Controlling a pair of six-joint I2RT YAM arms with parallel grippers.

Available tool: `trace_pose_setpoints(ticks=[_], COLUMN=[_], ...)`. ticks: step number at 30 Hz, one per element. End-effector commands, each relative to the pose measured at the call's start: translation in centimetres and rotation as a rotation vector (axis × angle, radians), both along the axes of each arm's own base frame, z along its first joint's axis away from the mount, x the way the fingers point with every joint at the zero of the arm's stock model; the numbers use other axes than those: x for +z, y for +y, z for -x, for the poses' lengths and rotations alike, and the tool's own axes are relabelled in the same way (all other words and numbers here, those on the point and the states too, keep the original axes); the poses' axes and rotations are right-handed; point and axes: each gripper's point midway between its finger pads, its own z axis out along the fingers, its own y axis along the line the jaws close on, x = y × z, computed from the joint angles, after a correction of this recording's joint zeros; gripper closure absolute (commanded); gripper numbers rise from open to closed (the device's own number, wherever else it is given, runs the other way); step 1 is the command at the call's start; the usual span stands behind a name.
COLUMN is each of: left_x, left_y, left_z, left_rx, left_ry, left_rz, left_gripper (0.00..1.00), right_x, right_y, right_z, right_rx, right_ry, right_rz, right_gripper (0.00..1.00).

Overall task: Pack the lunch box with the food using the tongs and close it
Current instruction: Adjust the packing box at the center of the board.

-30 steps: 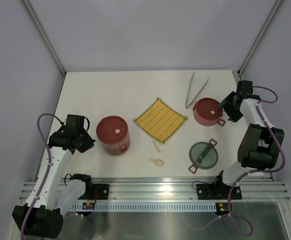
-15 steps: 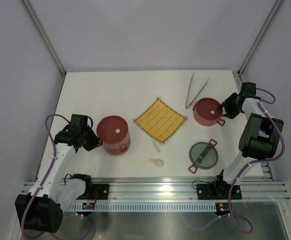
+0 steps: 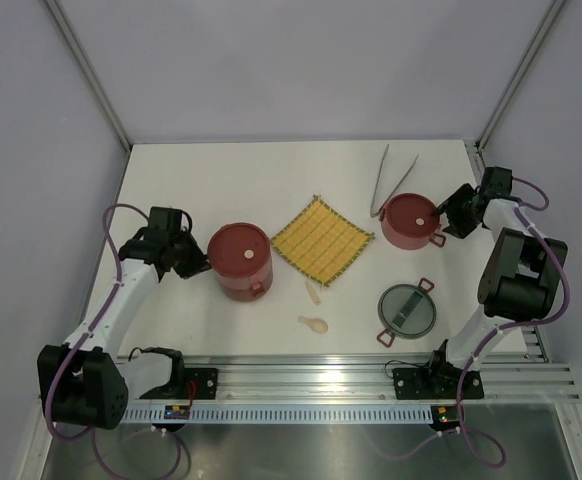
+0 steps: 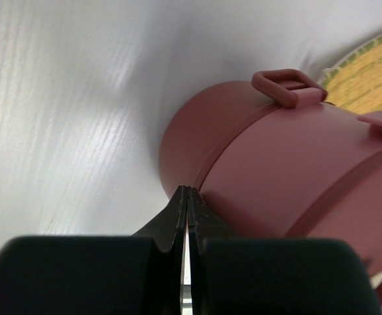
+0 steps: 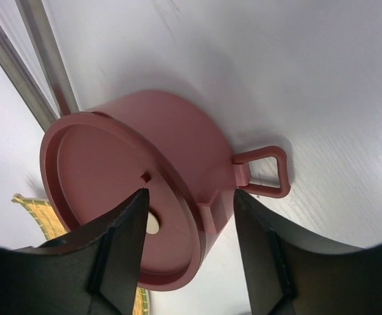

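Nearest, the grey lid point(image 3: 407, 308) is seen at five o'clock of the tabletop point(image 3: 221, 180), the spoon point(image 3: 313, 323) at six. At nine o'clock the left fingers point(image 4: 171, 226) are pressed together, their tips touching the side of the tall stack point(image 3: 241, 262); a harder shove there could tip it or skid it onto the mat point(image 3: 321, 238). At three o'clock the right fingers point(image 5: 122, 249) are spread astride the wall of the single tier point(image 3: 413, 222); whether it is pinched cannot be told. A skewed lift could drop it or knock the tongs point(image 3: 391, 180), laid untouched just beside at eleven o'clock. No food is seen.
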Motion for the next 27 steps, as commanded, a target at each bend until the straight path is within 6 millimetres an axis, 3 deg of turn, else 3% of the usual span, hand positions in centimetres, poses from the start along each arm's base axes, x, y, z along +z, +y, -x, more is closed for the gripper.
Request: trace_pose_setpoints(ticks=[1, 4, 7, 10, 11, 15, 16, 18, 19, 20, 22, 23, 26, 27], left_x=[3.9, 5.2, 7.1, 10.2, 11.6, 12.8, 13.0, 14.4, 14.2, 14.4, 15.3, 15.6, 17.2, 17.6], left_y=[-2.3, -2.4, -0.6, 0.7, 1.4, 2.3, 2.1, 1.2, 1.1, 1.0, 1.2, 1.4, 2.5, 2.6], left_z=[-2.2, -2.2, -2.4, -2.8, -3.3, -4.9, -5.3, -6.4, -7.0, -7.4, -8.1, -8.2, -8.5, -8.5], left_rx=[-0.081, -0.099, -0.077, -0.07, -0.055, -0.05, -0.061, -0.094, -0.104, -0.107, -0.103, -0.099, -0.068, -0.064], left_ry=[-0.164, -0.195, -0.253, -0.34, -0.372, -0.357, -0.358, -0.388, -0.372, -0.373, -0.381, -0.384, -0.401, -0.405], left_rz=[0.091, 0.081, -0.014, -0.097, -0.131, -0.202, -0.204, -0.176, -0.178, -0.184, -0.201, -0.212, -0.261, -0.266], left_gripper=[1.0, 1.0, 1.0, 1.0, 1.0, 0.95, 0.93, 0.87, 0.85, 0.83, 0.75, 0.71, 0.56, 0.55], right_x=[2.8, 3.7, 4.8, 6.5, 7.6, 10.5, 11.1, 12.1, 12.3, 12.8, 13.0, 12.8, 11.3, 10.8], right_y=[-0.2, -0.3, -0.7, -0.9, -0.5, 2.1, 4.6, 7.2, 8.8, 13.0, 17.5, 22.1, 27.8, 31.2], right_z=[-0.2, 0.0, 0.5, 1.2, 1.6, 2.9, 3.0, 3.9, 4.3, 5.0, 6.2, 7.7, 9.8, 12.0], right_rx=[0.007, 0.0, -0.01, -0.012, -0.002, 0.065, 0.129, 0.187, 0.225, 0.333, 0.434, 0.553, 0.676, 0.783], right_ry=[-0.072, -0.081, -0.089, -0.11, -0.136, -0.192, -0.205, -0.217, -0.223, -0.249, -0.274, -0.304, -0.338, -0.356], right_rz=[0.03, 0.038, 0.073, 0.106, 0.108, 0.164, 0.174, 0.201, 0.201, 0.189, 0.167, 0.158, 0.193, 0.204], right_gripper=[0.36, 0.33, 0.3, 0.3, 0.3, 0.31, 0.31, 0.31, 0.31, 0.31, 0.29, 0.28, 0.23, 0.23])
